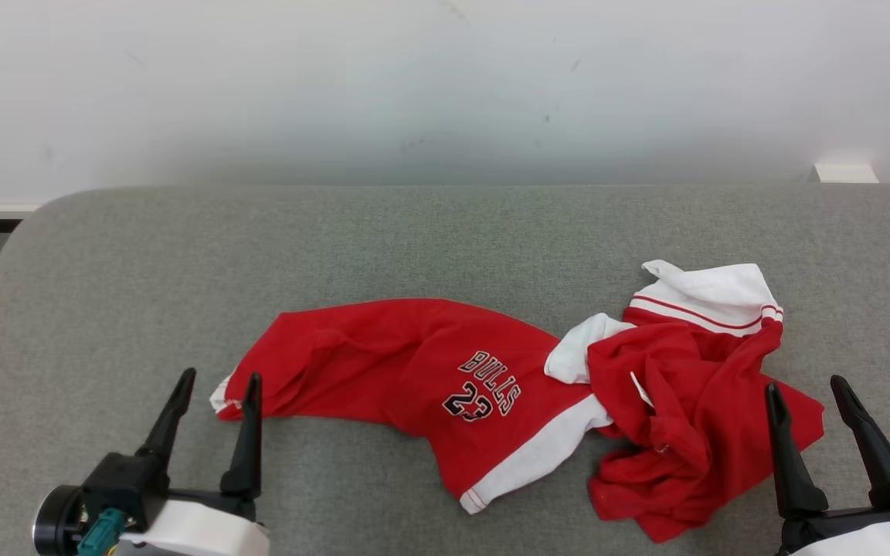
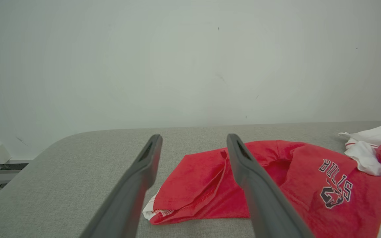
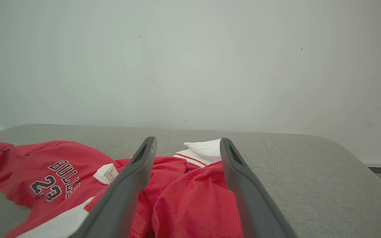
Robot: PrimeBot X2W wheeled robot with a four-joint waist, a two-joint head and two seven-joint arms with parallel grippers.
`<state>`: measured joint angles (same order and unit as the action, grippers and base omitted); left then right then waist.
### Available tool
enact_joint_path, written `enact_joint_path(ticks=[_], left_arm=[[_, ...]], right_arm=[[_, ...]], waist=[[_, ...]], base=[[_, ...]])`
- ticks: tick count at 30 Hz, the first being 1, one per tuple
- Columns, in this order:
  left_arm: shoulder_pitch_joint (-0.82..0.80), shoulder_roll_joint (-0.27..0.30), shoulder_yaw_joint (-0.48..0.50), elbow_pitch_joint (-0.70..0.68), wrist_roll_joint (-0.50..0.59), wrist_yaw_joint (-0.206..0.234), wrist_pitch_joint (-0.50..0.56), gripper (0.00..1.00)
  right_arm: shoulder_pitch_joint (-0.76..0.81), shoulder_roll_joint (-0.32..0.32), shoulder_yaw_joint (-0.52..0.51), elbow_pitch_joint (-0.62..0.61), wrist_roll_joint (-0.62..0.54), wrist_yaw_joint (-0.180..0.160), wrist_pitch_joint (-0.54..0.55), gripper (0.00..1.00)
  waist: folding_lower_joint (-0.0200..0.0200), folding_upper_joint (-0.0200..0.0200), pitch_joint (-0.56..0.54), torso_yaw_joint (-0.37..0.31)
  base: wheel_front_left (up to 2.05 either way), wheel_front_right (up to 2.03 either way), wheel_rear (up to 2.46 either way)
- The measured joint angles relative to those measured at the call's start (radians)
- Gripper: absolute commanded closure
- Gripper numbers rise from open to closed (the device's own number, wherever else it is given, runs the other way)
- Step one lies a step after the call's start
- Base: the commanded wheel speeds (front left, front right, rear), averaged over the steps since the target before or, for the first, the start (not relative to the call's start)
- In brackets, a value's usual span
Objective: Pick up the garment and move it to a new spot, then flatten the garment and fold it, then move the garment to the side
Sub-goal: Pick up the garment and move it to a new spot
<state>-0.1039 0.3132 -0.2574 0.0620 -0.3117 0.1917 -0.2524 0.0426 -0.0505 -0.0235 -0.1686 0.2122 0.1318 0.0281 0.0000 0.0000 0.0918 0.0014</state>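
A red and white garment printed "BULLS 23" lies crumpled on the grey padded surface, stretched from centre-left to a bunched heap at the right. My left gripper is open at the lower left, its fingertips just at the garment's left end. At the lower right my right gripper is open too, its left finger over the heap's right edge. In the right wrist view the gripper frames the bunched red cloth and white trim.
A pale wall rises right behind the surface. The surface's rounded left corner drops to a darker floor. A small white block sits at the wall on the far right. Bare grey padding lies behind the garment.
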Motion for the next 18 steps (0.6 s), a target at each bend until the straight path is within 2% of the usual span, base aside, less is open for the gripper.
enact_joint_path(ticks=[15, 18], left_arm=[[-0.01, 0.002, -0.011, 0.005, -0.01, 0.002, 0.0, 0.0], [-0.079, -0.004, -0.045, 0.014, 0.003, -0.021, 0.014, 0.0]], right_arm=[[-0.001, 0.0, 0.002, 0.0, 0.0, 0.0, -0.004, 0.0], [-0.004, 0.0, -0.008, -0.015, 0.0, 0.0, -0.004, 0.0]], waist=[[0.0, 0.0, -0.001, 0.0], [-0.0001, 0.0, 0.016, 0.007]], base=[[0.0, 0.0, 0.0], [0.0, 0.0, 0.0]])
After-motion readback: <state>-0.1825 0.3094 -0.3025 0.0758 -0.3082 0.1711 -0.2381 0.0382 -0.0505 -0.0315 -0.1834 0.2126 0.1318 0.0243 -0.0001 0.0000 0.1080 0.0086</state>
